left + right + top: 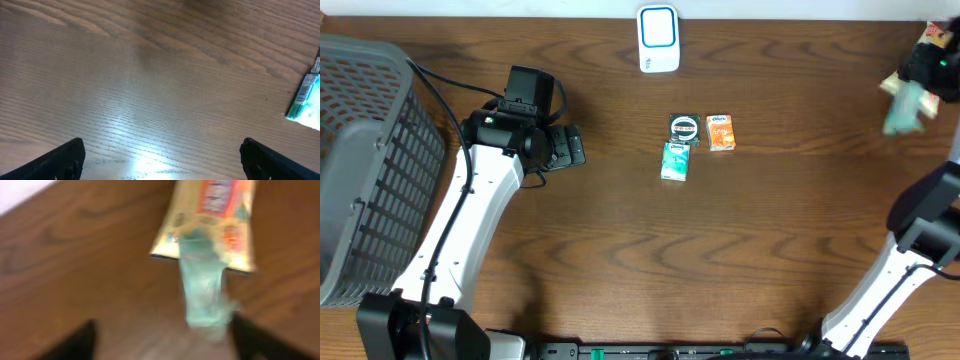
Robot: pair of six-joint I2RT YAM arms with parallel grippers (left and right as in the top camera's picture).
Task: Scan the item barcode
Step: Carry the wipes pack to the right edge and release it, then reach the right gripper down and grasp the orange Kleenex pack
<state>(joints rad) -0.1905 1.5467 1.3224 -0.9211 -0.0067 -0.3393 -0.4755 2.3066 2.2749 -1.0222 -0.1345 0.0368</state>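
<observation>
Across the whole overhead frame runs the dark wooden table [620,260], and at its left edge stands a grey slatted basket [360,150]. The left arm [470,220] reaches up from the lower left and parks the left gripper [568,148] well above bare wood left of centre. In its wrist view the fingers [60,160] sit at the two bottom corners, spread wide with nothing between them, so this arm looks idle. The right arm [910,250] rises along the right edge to the right gripper [932,62] in the upper right corner. Just below it is the item being let go, a pale teal packet [906,106], smeared by blur. In the right wrist view this packet hangs between dark fingers [82,340] that stand far apart. It seems loose rather than pinched, though the blur leaves contact with the right-hand finger uncertain. Behind it a yellow-and-orange packet [220,215] lies flat on the wood. The white barcode scanner [658,38] stands at the top centre, face up, well apart from the teal packet. Near the middle wait three small packs close together, likely queued: a green-and-white pack [675,160], an orange pack [720,132] and a black pack [684,127].
</observation>
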